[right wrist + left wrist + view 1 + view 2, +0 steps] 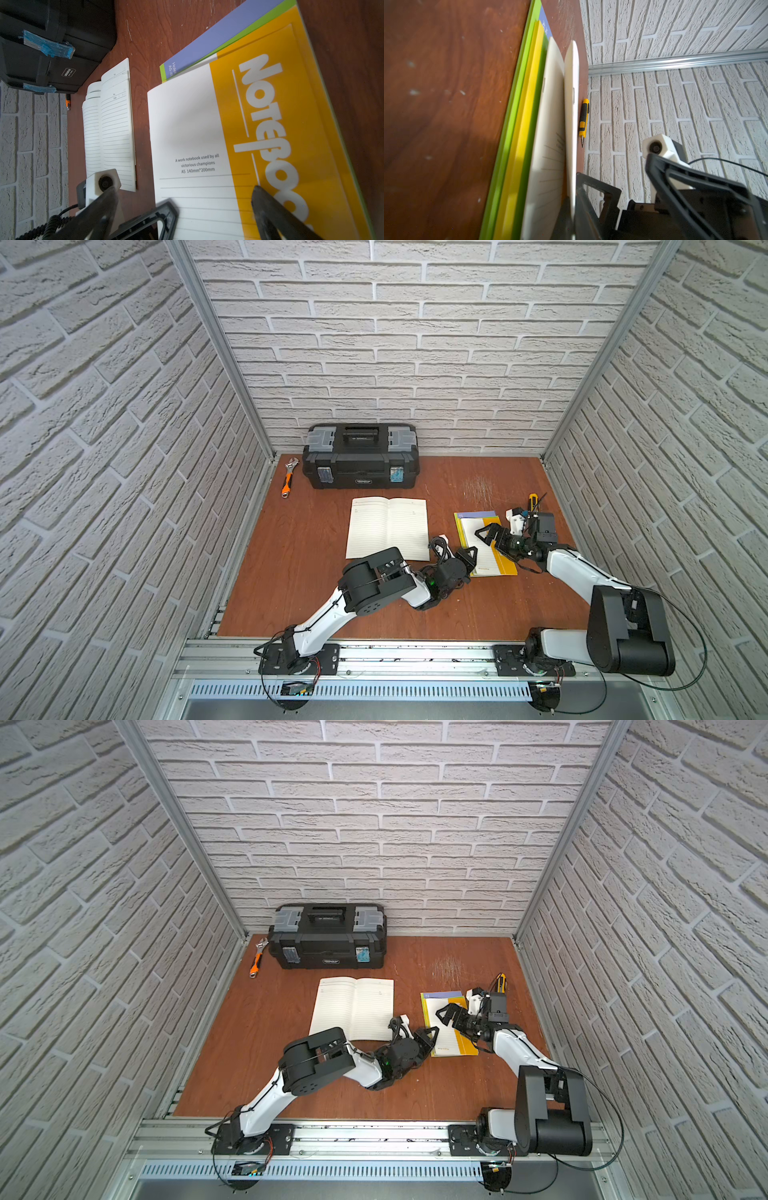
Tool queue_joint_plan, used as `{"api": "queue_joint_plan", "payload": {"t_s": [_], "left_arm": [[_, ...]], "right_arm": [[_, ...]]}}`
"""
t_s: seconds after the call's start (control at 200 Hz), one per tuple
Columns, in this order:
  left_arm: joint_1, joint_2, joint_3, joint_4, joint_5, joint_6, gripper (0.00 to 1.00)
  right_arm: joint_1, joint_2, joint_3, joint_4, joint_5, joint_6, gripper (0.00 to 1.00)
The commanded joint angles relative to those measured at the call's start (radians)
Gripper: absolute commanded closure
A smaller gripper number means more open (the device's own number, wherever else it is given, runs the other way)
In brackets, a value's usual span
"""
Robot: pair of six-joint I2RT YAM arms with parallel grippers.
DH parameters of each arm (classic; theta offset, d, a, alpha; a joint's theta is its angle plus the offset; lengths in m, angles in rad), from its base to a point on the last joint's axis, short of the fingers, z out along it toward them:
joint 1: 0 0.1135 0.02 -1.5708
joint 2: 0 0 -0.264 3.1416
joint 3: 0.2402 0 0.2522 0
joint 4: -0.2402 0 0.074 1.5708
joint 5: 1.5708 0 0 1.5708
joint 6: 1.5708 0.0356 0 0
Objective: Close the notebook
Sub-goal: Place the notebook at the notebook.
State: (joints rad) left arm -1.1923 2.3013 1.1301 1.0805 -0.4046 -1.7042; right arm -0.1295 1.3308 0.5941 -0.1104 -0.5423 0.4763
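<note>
**Left gripper** (468, 555): jaws pressed together, low at the near left corner of the yellow notebook (486, 547). In the left wrist view a pale sheet edge runs down to the jaws; whether it is pinched cannot be told.

**Right gripper** (487, 532): jaws spread wide, over the same cover and holding nothing.

**Yellow notebook**: closed, on top of a stack. The cover reads "NOTEBOOK" in white, "A work notebook used by all victorious champions" and "A5 140mm*200mm".

**Below it**: a green notebook (259, 22), then a violet notebook (218, 39) whose print is mostly covered, with "A5" legible.

**Open notebook** (388, 526): lies flat at mid-table with ruled pages up, headed "No." and "Date". A strip of bare table (291, 572) separates it from the stack, and the left gripper sits at the near end of that strip.

**Utility knife** (532, 501): yellow and black, just behind the stack and near the right wall.

**Toolbox** (360, 456): black, latched, against the back wall. Its badge is too small to read.

**Wrench** (288, 478): orange handle, just left of the toolbox.

**Open room**: the left side and the near strip of the table.
</note>
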Motion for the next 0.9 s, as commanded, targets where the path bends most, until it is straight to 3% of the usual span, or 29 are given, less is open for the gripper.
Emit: {"api": "queue_joint_plan", "payload": {"t_s": [0.0,0.3,0.34,0.425,0.59,0.68,0.895], "left_arm": [[0.008,0.018,0.025,0.045,-0.017,-0.005,0.93],[0.003,0.005,-0.017,0.062,-0.022,-0.009,0.92],[0.003,0.004,-0.021,0.067,-0.022,-0.008,0.88],[0.003,0.003,-0.026,0.097,-0.019,0.009,0.69],[0.000,-0.021,-0.038,0.117,-0.016,0.064,0.63],[0.000,-0.062,-0.059,0.061,-0.008,0.084,0.60],[0.000,-0.223,-0.081,-0.261,0.011,0.164,0.57]], "right_arm": [[-0.005,0.004,0.010,0.019,0.002,-0.024,0.00],[-0.003,0.030,-0.013,0.049,0.014,-0.013,0.00],[-0.004,0.035,-0.016,0.051,0.018,-0.012,0.00],[-0.003,0.045,-0.022,0.052,0.023,-0.014,0.00],[-0.003,0.048,-0.024,0.057,0.024,-0.014,0.00],[-0.004,0.048,-0.023,0.054,0.025,-0.013,0.00],[-0.004,0.055,-0.023,0.056,0.025,-0.017,0.00]]}}
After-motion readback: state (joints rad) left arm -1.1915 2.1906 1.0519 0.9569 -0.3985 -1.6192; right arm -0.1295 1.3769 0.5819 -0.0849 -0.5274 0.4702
